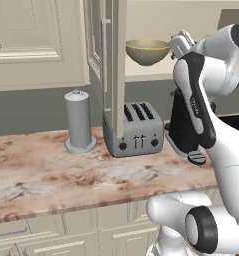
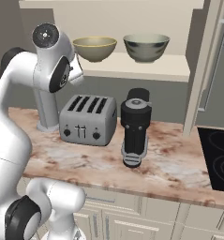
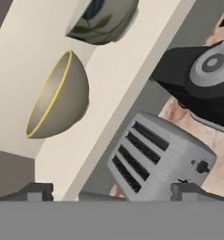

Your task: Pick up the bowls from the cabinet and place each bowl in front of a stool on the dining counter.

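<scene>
Fingertips of my pincer (image 3: pixel 111 191) stood wide apart and empty, aimed past the toaster (image 3: pixel 160 159) at the olive-yellow bowl (image 3: pixel 57 98) on the cabinet shelf (image 2: pixel 137 69), at ten o'clock in the hand view. Right base view added the grey-green bowl (image 2: pixel 146 47) beside it, and the coffee machine (image 2: pixel 134 133) on the worktop (image 2: pixel 169 161).

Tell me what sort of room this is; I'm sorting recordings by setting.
A kitchen, rendered: a toaster and coffee machine stand on a marble counter, with bowls on an open cabinet shelf.
</scene>
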### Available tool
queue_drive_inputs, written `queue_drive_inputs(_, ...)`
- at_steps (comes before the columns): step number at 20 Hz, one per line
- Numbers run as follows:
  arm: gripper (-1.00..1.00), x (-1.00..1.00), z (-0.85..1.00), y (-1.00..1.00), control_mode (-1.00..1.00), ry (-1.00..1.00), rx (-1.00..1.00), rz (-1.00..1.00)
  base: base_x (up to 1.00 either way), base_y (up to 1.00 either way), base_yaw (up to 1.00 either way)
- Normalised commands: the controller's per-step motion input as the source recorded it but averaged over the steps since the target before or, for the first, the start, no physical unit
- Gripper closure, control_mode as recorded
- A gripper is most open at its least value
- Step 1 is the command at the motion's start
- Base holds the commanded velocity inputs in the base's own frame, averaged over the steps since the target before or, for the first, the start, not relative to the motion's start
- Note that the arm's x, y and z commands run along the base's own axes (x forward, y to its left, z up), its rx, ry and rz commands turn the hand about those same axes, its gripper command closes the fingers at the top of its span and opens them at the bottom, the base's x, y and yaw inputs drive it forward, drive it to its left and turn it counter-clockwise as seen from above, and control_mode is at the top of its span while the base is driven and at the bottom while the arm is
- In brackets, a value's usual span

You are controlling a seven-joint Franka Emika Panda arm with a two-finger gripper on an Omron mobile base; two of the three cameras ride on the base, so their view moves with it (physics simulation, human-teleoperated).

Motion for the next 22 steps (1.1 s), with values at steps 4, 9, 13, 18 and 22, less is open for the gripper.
queue_drive_inputs(4,-1.00,0.26,0.07,0.00,-1.00,-0.09,0.00,-0.07,0.00,0.00,0.00)
queue_drive_inputs(9,-1.00,0.35,0.12,0.00,-1.00,0.00,0.00,-0.03,0.00,0.00,0.00)
queue_drive_inputs(13,-1.00,0.28,0.21,0.00,-1.00,0.00,0.01,0.00,0.00,0.00,0.00)
queue_drive_inputs(18,-1.00,0.26,0.21,0.00,-1.00,0.00,0.01,0.00,0.00,0.00,0.00)
queue_drive_inputs(22,-1.00,0.32,0.04,0.00,-1.00,0.05,0.00,0.00,0.00,0.00,0.00)
